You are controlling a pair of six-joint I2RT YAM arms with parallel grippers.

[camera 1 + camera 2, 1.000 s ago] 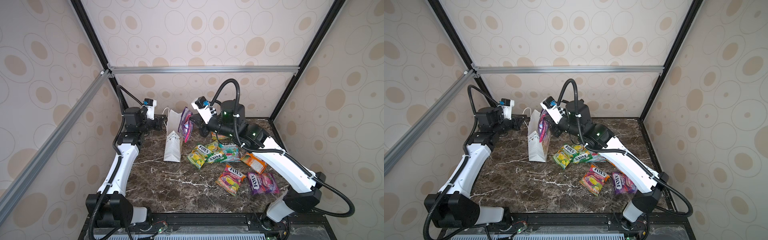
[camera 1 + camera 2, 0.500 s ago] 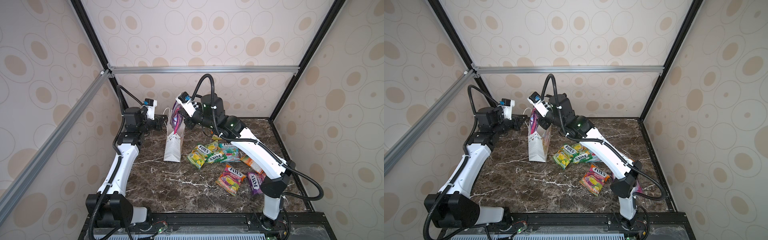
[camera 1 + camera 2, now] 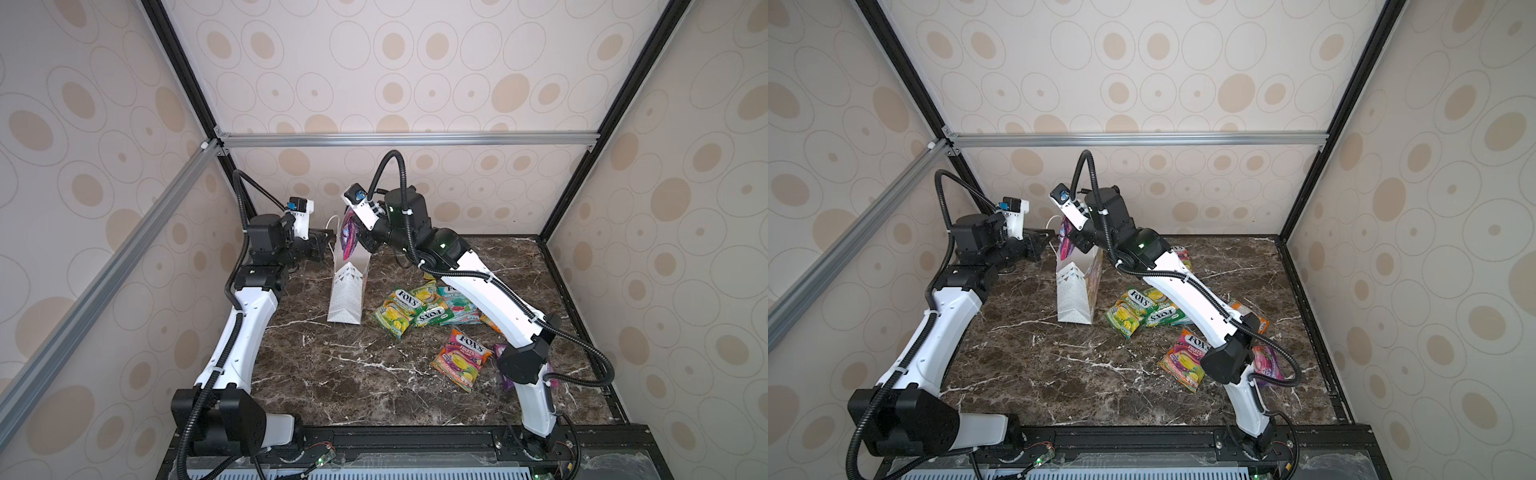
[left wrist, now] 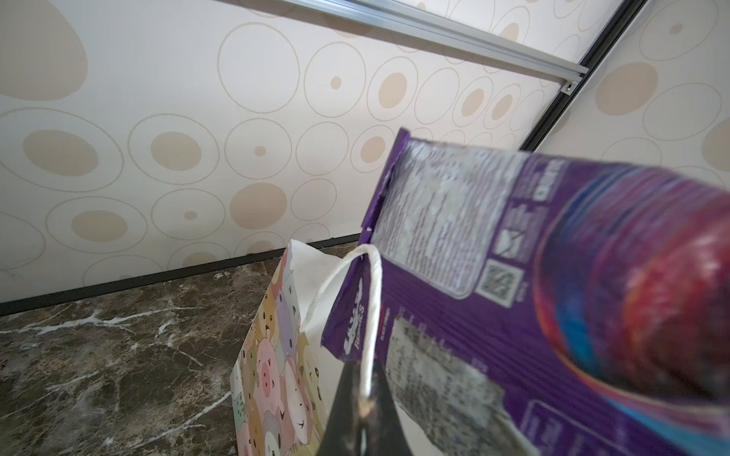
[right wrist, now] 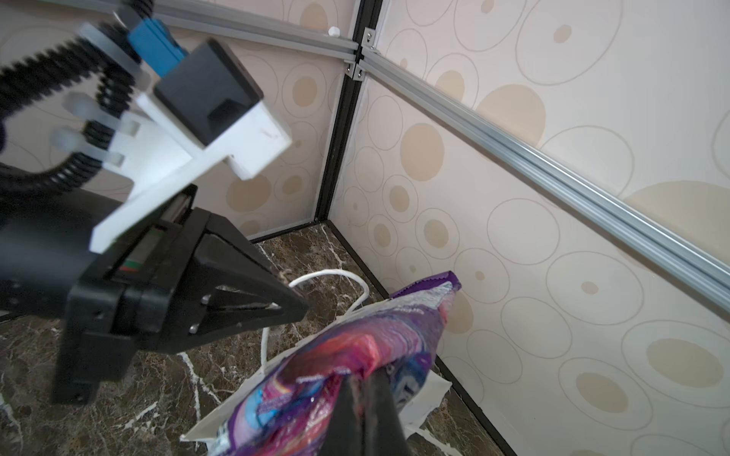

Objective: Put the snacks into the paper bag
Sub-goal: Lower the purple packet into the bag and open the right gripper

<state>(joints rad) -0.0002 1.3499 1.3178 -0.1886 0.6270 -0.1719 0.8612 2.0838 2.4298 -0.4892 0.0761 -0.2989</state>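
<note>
Now the purple pouch [image 3: 348,235] is right over the paper bag [image 3: 345,297]! A second ago the right gripper [image 5: 363,398] had it out to the side of the bag; it has swung across, and the pouch now hangs tilted above the open mouth. Whether its lower end has crossed the rim, I can't tell. The jaws are pressed tight on one end of the pouch. The left gripper [image 4: 361,395] hasn't budged. It is pinching the white cord handle [image 4: 371,300] and keeping the bag upright and open. So the carry looks done, and a short drop and release should be all that's left for this one. The other snacks, among them a yellow-green pouch [image 3: 399,311] and an orange-pink pouch [image 3: 459,359], lie on the marble table [image 3: 332,374] beside the bag.
</note>
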